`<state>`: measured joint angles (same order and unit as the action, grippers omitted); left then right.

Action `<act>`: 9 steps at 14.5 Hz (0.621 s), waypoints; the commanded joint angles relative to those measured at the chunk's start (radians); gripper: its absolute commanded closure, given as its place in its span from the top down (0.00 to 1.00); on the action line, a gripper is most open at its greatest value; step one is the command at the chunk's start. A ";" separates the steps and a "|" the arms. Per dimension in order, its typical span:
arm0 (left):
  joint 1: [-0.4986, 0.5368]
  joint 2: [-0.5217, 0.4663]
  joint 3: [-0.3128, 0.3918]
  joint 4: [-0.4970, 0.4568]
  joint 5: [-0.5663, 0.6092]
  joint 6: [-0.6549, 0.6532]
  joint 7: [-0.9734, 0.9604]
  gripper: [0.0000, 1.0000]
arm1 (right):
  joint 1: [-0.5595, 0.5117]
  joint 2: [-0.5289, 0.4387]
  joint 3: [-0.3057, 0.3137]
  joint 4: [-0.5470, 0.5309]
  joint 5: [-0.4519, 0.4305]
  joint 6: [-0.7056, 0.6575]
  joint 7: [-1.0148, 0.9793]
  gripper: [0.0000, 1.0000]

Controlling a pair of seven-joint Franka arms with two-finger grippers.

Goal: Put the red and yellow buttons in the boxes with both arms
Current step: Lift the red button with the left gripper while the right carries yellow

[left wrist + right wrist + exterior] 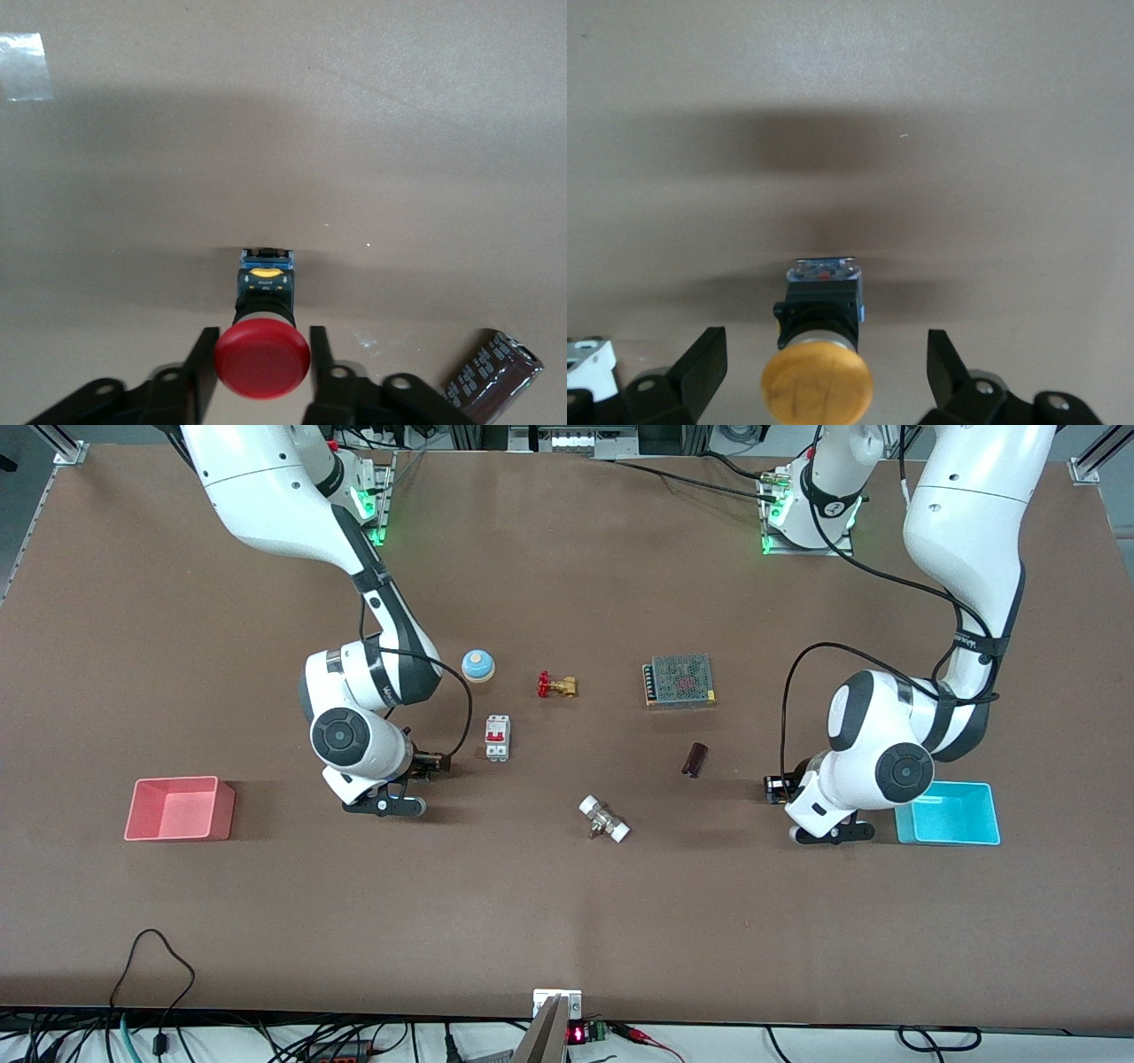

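Left end effector [257,376] is closing around the red button [261,359]. Right end effector [828,367] stands apart around the yellow button [817,385] on the surface [567,903].

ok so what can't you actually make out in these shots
- Front view: the left arm's wrist hides most of the red button, which the left tool straddles near the cyan box.
- Front view: the right arm hides the cap of the yellow button; the open right tool straddles it.
- Left wrist view: the frame edge cuts off the dark cylinder; its print is too small to read.
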<state>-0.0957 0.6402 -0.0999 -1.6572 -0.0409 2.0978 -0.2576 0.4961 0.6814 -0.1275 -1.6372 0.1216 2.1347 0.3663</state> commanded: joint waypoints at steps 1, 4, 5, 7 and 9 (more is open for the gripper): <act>-0.006 -0.027 0.011 -0.013 -0.001 -0.010 -0.008 0.34 | 0.001 0.020 0.002 0.011 0.007 0.005 0.017 1.00; -0.001 -0.031 0.014 0.003 -0.001 -0.010 -0.008 0.23 | 0.002 0.024 0.002 0.011 0.007 0.022 0.017 0.89; 0.001 -0.036 0.014 0.008 -0.001 -0.012 -0.008 0.22 | 0.002 0.024 0.002 0.011 0.009 0.024 0.017 0.78; 0.007 -0.051 0.015 0.016 -0.001 -0.015 -0.005 0.20 | -0.001 0.023 0.002 0.011 0.009 0.024 0.016 0.63; 0.007 -0.072 0.026 0.023 0.004 -0.035 0.001 0.19 | -0.002 0.023 0.002 0.013 0.009 0.024 0.008 0.59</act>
<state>-0.0890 0.6080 -0.0865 -1.6348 -0.0409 2.0965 -0.2586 0.4965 0.7004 -0.1275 -1.6352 0.1217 2.1534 0.3675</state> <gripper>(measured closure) 0.581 0.361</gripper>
